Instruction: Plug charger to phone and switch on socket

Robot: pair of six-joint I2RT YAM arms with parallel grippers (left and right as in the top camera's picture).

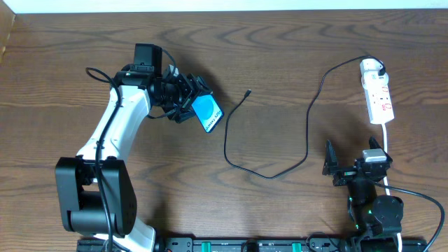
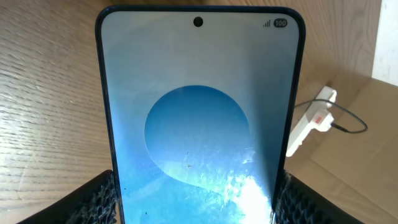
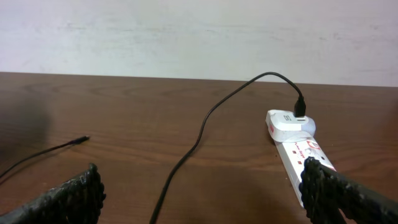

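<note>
My left gripper point(image 1: 187, 103) is partly closed around the phone point(image 1: 207, 113). In the wrist view its fingers point(image 2: 99, 200) press against both long edges at the lower end, and the lit blue screen faces the camera. I can't tell whether the phone's far end touches the table point(image 1: 280, 42). The right gripper point(image 3: 199, 193) stands wide open and empty, low over the wood just short of the socket point(image 1: 379, 98). The charger point(image 1: 225, 143) lies in a loose loop between the arms. Its free tip point(image 1: 248, 92) is near the phone but apart from it, and its other end is plugged into the white adapter point(image 1: 371, 68).
</note>
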